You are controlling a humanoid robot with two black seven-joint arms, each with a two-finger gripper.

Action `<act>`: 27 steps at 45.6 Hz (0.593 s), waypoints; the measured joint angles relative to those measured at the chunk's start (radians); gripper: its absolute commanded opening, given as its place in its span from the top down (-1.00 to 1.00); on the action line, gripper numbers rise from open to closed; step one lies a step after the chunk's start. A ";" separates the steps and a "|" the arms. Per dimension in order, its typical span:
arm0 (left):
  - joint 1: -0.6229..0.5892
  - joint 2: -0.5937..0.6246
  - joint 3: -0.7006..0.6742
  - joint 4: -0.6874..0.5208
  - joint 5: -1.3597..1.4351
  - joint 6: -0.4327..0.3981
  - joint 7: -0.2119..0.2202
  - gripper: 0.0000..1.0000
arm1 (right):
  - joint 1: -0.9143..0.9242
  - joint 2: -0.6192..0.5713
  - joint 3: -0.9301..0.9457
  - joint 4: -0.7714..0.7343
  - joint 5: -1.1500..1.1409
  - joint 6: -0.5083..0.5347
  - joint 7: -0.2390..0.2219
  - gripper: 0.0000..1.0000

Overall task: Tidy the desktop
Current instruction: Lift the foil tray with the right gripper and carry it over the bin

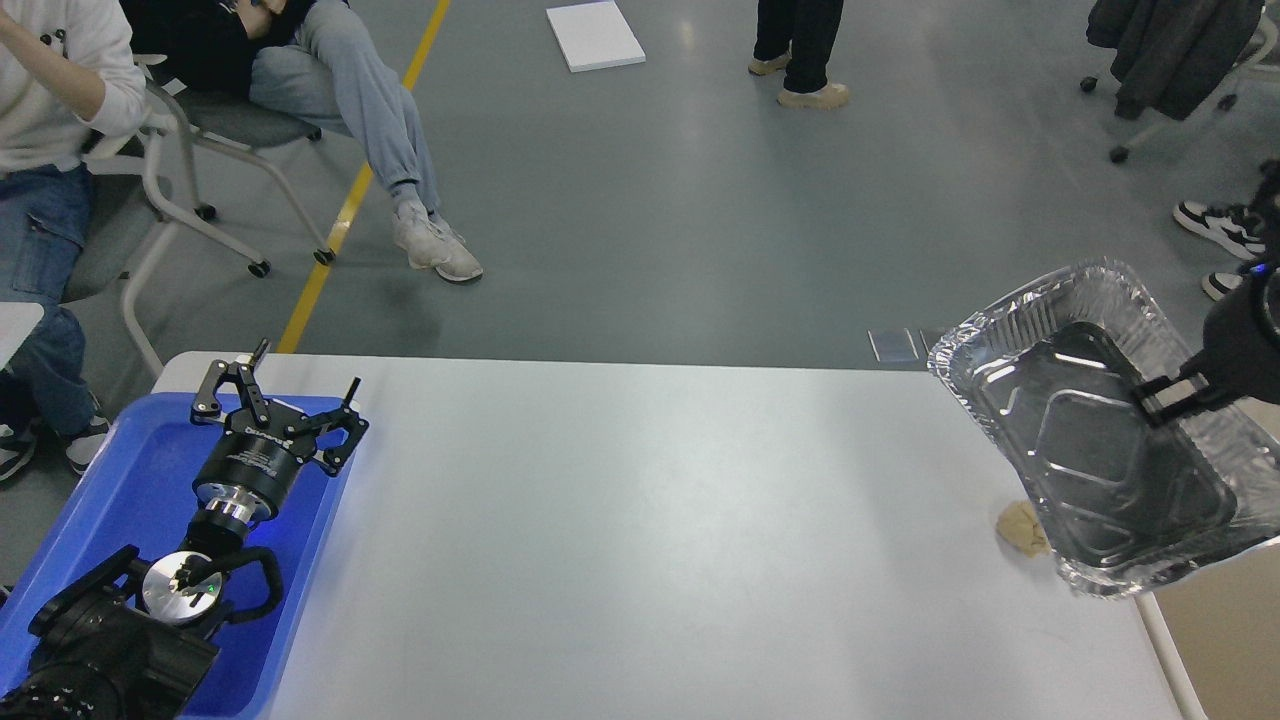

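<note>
the white desk (650, 520) fills the lower view. the left tool (300, 390) hangs spread wide, grasping nothing, over the blue tray (130, 480) at the desk's left end. the right tool (1165, 398) clamps the rim of a foil pan (1090, 440), tilted above a tan crumpled lump (1020, 527) near the right edge.

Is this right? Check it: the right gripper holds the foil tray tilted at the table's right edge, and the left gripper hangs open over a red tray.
One detail is wrong. In the head view the tray under the open left gripper is blue, not red. The rest stands: the right gripper holds the foil tray tilted at the right edge of the desktop.
</note>
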 measured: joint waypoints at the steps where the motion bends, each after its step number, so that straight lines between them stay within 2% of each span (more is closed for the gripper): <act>1: 0.000 0.000 0.000 0.000 0.000 0.000 0.000 -1.00 | 0.018 0.005 0.001 0.000 0.012 0.017 0.000 1.00; 12: 0.000 0.000 0.000 0.000 0.000 0.000 0.000 -1.00 | 0.180 0.034 0.000 0.002 0.108 0.163 0.001 1.00; 27: 0.000 0.000 0.000 0.000 0.000 0.000 0.000 -1.00 | 0.243 0.044 0.000 0.001 0.156 0.216 0.001 1.00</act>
